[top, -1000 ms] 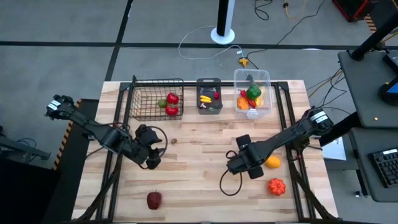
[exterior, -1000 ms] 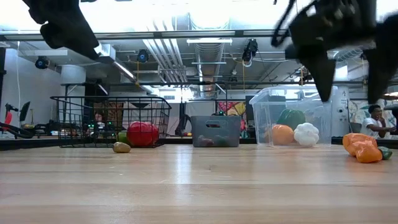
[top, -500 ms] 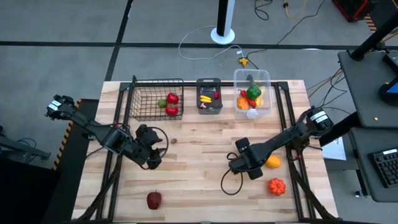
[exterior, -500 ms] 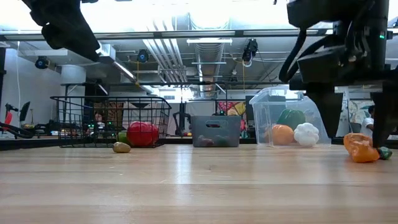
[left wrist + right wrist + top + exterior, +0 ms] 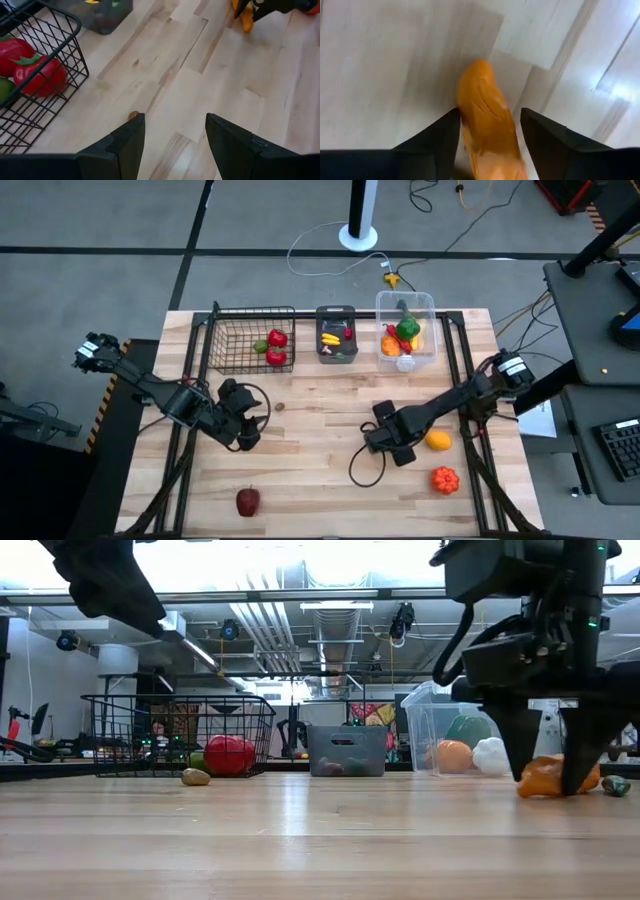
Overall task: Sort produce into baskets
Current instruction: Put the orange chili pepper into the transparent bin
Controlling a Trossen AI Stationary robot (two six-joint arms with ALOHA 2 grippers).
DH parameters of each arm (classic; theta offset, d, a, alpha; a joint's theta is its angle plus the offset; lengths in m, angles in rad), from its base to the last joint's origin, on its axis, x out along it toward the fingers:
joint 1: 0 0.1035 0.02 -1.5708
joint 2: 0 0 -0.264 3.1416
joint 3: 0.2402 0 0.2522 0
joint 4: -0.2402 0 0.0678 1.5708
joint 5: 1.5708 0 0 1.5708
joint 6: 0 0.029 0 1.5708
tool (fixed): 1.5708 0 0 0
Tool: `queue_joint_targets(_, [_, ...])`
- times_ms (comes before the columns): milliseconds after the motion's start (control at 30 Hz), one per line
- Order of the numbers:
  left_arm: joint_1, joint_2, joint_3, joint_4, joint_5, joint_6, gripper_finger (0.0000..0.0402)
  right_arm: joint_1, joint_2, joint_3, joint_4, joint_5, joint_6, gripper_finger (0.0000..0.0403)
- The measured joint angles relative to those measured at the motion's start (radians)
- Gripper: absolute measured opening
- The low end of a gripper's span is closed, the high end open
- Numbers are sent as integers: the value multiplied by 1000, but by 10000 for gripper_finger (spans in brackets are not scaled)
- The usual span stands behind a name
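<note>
**Right hand astride an orange pepper**

The wooden surface [image 5: 320, 430] carries everything; the black wire basket [image 5: 245, 340], clear tub [image 5: 405, 330] and grey bin [image 5: 336, 333] stand beyond both hands; the right hand [image 5: 487, 131] has its fingers either side of the orange pepper [image 5: 482, 112], grasp uncertain; the left hand [image 5: 172, 137] hovers unclenched, holding nothing, a small brown piece [image 5: 132, 115] just ahead.

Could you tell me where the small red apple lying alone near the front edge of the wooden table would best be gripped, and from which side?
Probably from straight above, jaws closing across the widest middle of the small red apple. It looks rounded and squat, so no side seems better than another, and bare wooden table surrounds it, leaving room for the jaws on either side. Its stem end cannot be made out.
</note>
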Motion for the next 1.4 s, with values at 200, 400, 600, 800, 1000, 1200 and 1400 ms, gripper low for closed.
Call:
queue_joint_targets(200, [0, 1, 0, 3, -4, 0, 191, -37, 0, 10, 18, 0, -29, 142])
queue_joint_targets(400, [0, 2, 0, 9, -28, 0, 191, -78, 0, 59, 78, -2, -61, 85])
queue_joint_targets(600, [0, 2, 0, 16, -49, 0, 191, -134, -10, 147, 289, -79, -88, 70])
queue_joint_targets(800, [0, 2, 0, 29, -52, 0, 191, -205, -16, 195, 573, -36, -133, 79])
queue_joint_targets(1000, [0, 2, 0, 55, -54, 0, 191, -303, -24, 199, 856, 128, -207, 76])
queue_joint_targets(1200, [0, 2, 0, 67, -54, 0, 191, -434, -48, 203, 904, 408, -243, 81])
queue_joint_targets(1400, [0, 2, -1, 66, -54, 5, 191, -560, -169, 202, 820, 557, -232, 83])
